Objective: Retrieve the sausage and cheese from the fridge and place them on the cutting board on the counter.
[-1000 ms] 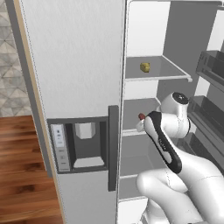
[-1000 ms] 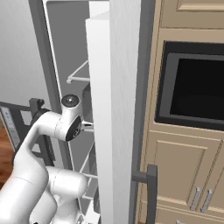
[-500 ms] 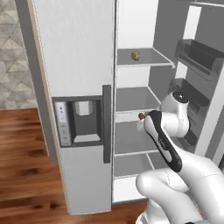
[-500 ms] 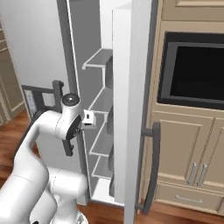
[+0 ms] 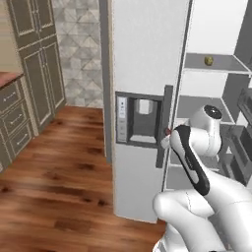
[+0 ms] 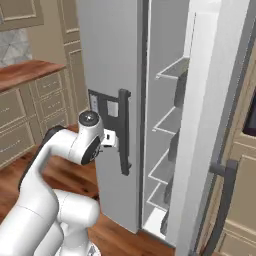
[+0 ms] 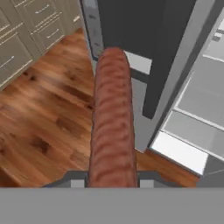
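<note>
Beside the closed left door of the fridge [image 5: 142, 98], the white arm holds the sausage [image 7: 111, 122] in its fingers [image 7: 76, 180], which are closed narrow on the rod's near end. Seen along the hand, the dark red piece runs straight up from between the two small tips and stands out over the wooden floor [image 7: 48, 113] and the foot of the fridge. From the left base camera only a small red end of the sausage [image 5: 168, 131] peeks out just beside the dark door handle [image 5: 163, 125], level with the water dispenser [image 5: 140, 118]. From the right base camera the gripper [image 6: 111, 140] sits close in front of that same handle [image 6: 124, 131], with the arm's round joint just to its left.

The right door [image 6: 207, 120] of the fridge stands open, showing white shelves [image 6: 170, 120] stacked inside. On an upper shelf [image 5: 214, 63] rests the cheese [image 5: 208, 60], a small yellowish lump, well apart from the gripper and above it.

Off to the left, a reddish-brown worktop [image 6: 22, 72] runs over beige drawers [image 6: 30, 107] with metal handles. Tall beige cupboards [image 5: 37, 54] and a grey tiled wall [image 5: 78, 49] stand behind the fridge on that side.
</note>
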